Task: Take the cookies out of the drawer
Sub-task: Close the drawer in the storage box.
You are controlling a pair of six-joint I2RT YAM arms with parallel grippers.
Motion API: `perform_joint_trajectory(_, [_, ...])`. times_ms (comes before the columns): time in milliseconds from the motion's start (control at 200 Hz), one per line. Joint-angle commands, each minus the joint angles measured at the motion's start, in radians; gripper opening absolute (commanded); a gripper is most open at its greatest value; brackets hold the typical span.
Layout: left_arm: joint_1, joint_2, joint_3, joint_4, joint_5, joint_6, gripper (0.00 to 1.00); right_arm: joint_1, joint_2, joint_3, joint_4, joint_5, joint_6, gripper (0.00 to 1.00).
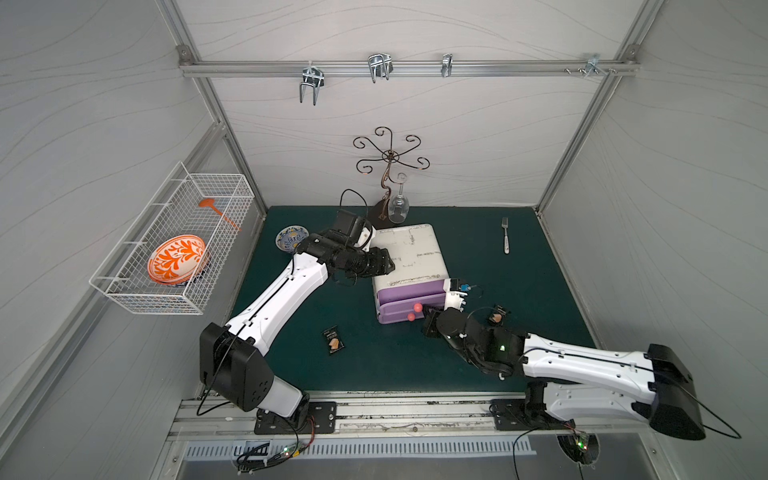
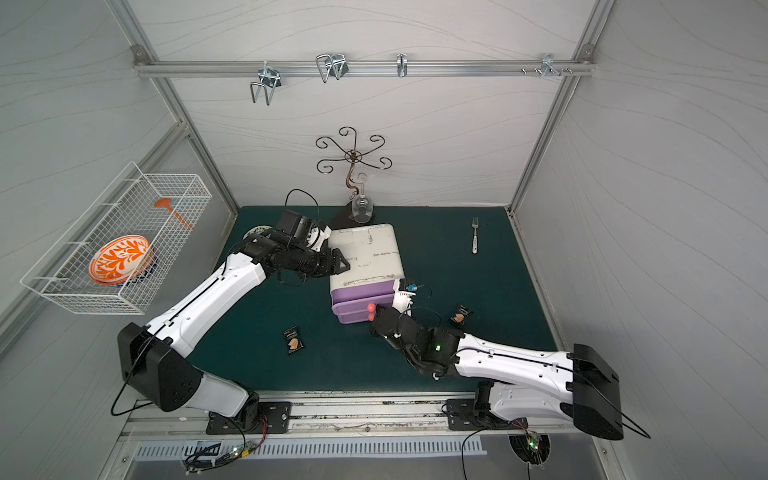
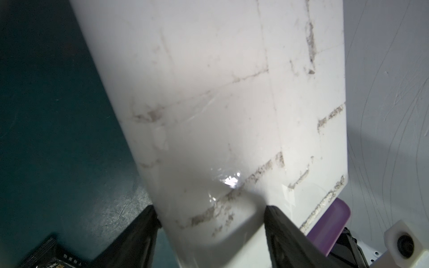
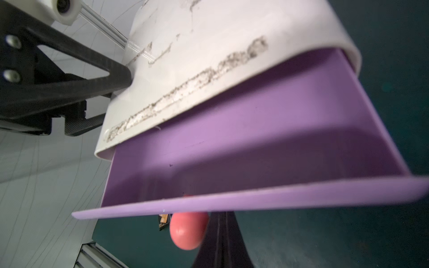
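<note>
Nearest the lens in both top views, the black elbows of the left arm [image 1: 232, 365] and the right arm [image 1: 673, 395] are seen. From them the forearms are stretched toward a white box [image 1: 409, 249] on the green mat [image 1: 540, 291]. The left gripper [image 1: 387, 266] is set at the box's edge. In the left wrist view its fingers [image 3: 285, 234] are spread wide, with the box's corner between them. Whether the box is pressed by them cannot be told. The right gripper [image 1: 427, 312] is closed tight, and its fingers [image 4: 220, 236] are brought together with nothing seen between them. A pink knob [image 4: 188, 232] is found just beside those fingers, under the front lip of a purple drawer [image 4: 255, 139]. The drawer is drawn partly out of the box just ahead of them. Two black cookie packets are seen on the mat, outside the drawer. One packet [image 1: 496, 316] is laid close behind the right fingers, beside that wrist. The other packet [image 1: 333, 340] is laid between the two arms, well apart from both pairs of fingers.
</note>
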Motion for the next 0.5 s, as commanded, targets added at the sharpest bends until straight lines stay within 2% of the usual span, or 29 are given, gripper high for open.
perform_joint_trajectory(0, [-0.009, 0.032, -0.036, -0.030, 0.033, 0.027, 0.76, -0.047, 0.035, 0.041, 0.070, -0.052, -0.043, 0.00])
perform_joint_trajectory(380, [-0.007, 0.040, -0.044, -0.010, 0.062, 0.030, 0.76, -0.147, 0.173, 0.126, 0.144, -0.159, -0.072, 0.01])
perform_joint_trajectory(495, [-0.005, 0.044, -0.042, -0.009, 0.066, 0.030, 0.76, -0.147, 0.181, 0.143, 0.133, -0.196, -0.086, 0.06])
